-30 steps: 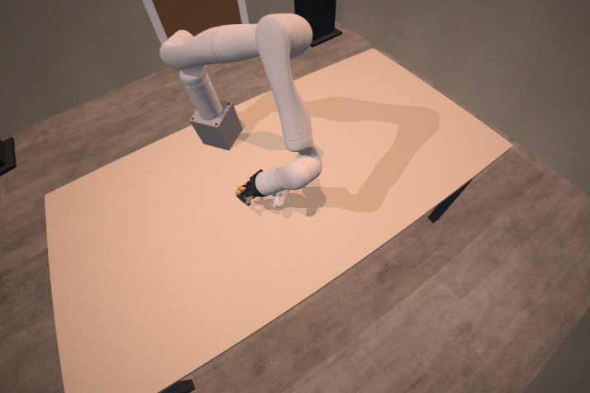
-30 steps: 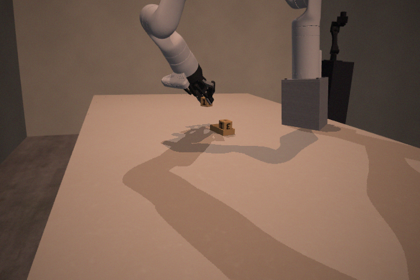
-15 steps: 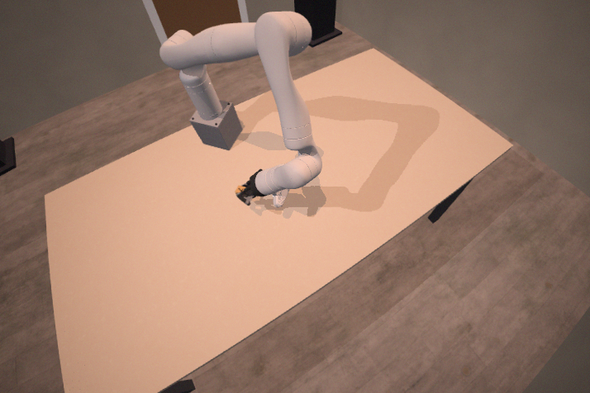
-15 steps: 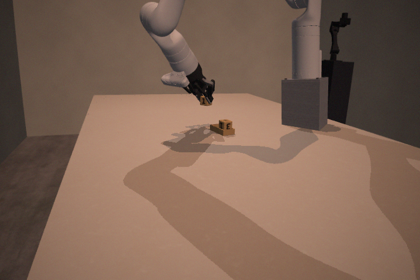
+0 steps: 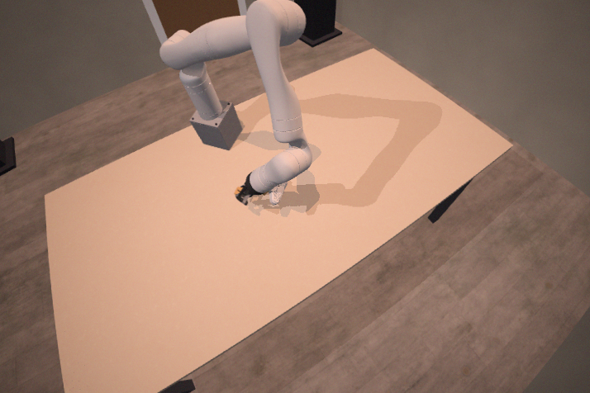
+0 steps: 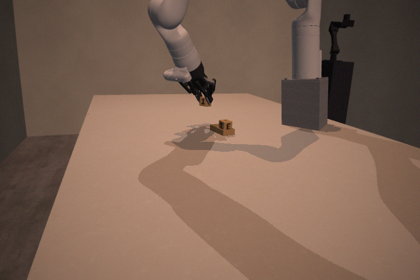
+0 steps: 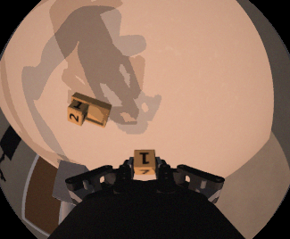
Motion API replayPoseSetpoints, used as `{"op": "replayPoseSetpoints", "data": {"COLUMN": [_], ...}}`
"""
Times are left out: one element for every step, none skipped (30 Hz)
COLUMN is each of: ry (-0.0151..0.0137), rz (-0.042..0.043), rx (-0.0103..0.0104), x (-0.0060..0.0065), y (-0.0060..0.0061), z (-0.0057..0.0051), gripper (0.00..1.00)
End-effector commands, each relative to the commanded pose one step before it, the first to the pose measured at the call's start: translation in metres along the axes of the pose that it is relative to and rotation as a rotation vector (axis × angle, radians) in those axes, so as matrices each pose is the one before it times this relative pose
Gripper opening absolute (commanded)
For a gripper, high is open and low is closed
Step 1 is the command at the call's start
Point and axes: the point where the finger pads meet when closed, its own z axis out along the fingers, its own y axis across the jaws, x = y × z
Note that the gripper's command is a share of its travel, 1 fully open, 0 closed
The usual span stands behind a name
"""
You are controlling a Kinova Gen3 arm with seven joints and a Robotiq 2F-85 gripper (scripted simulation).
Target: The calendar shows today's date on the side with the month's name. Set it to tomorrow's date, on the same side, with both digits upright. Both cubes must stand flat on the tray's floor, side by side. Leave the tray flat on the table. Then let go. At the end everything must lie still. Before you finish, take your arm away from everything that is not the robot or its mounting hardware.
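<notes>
Two cubes, one tray. Tray (image 6: 217,130) (image 7: 91,99): low, rectangular, wood-coloured, raised rim, flat on the table. It lies well in from the table edges; I cannot make it out in the top view.

Cube one, the seated cube (image 6: 225,125) (image 7: 77,113), stands in one end of the tray, dark 1 and 2 readable on two faces from the wrist. The other end of the tray's floor is bare, room beside the seated cube. Both cubes light brown, sharp-cornered, digits dark.

Cube two, the held cube (image 5: 238,190) (image 6: 204,101) (image 7: 145,160), is up in the air, above tray height and apart from the tray, off towards its bare end. A 1 shows on one face; a second mark below it, partly seen from the wrist.

Gripper (image 5: 241,194) (image 6: 205,100) (image 7: 145,162): black, jointed, grasping cube two between its two fingers, clear air between that cube and the tabletop.

One arm (image 5: 281,88) (image 6: 183,44), smooth, white, rounded, reaching down at a slant. Its pedestal (image 5: 216,134) (image 6: 303,103) (image 7: 69,179), a grey box, stands well apart from the tray, to its right in the exterior view. Table (image 5: 143,260) (image 6: 237,236) (image 7: 209,89): pale, matte, broad, shadows of the arm across it around the tray. Plank floor (image 5: 429,302) beyond the edge.
</notes>
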Motion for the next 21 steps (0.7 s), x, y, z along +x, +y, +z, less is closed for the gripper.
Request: {"op": "replayPoseSetpoints", "data": {"ry": [0.0544,0.01365,0.01284,0.01194,0.01115,0.0,0.0,0.0095,0.00975,0.00864,0.0076,0.00628,0.0048,0.00359,0.00273,0.0018,0.00098,0.00038,0.00006,0.001,0.00074], "rz": [-0.00402,0.00076,0.00026,-0.00014,0.00022,0.0,0.0,0.00719,-0.00414,-0.0031,0.00054,0.00208,0.00048,-0.00065,-0.00011,0.00013,-0.00016,-0.00015,-0.00002,-0.00043,-0.00014], "rx": [0.00779,0.00075,0.00011,-0.00041,-0.00045,0.0,0.0,-0.0018,0.00049,0.0004,0.00057,0.00034,-0.00019,-0.0003,0.00007,0.00012,0.00006,0.00002,0.0,-0.00082,-0.00075], "x": [-0.00065,0.0,-0.0001,-0.00018,-0.00018,0.0,0.0,-0.00041,-0.00001,0.0,0.00004,0.00001,-0.00007,-0.00008,-0.00001,0.00001,0.0,0.0,0.0,0.00058,0.00023], "y": [-0.00112,-0.00039,-0.00022,-0.00008,-0.00008,0.0,0.0,0.00034,-0.00037,-0.00034,-0.00038,-0.00028,-0.00008,-0.00002,-0.00011,-0.00009,-0.00005,-0.00002,0.0,0.00017,0.00029], "z": [-0.00376,-0.00011,-0.00014,-0.00017,-0.00019,0.0,0.0,-0.00019,-0.0002,-0.00019,-0.00018,-0.00016,-0.00013,-0.00011,-0.00008,-0.00005,-0.00003,-0.00001,0.0,-0.00032,-0.0002], "gripper": [0.26,0.26,0.26,0.26,0.26,0.26,0.26,0.26,0.26,0.26,0.26,0.26,0.26,0.26,0.26,0.26,0.26,0.26,0.26,0.26,0.26]}}
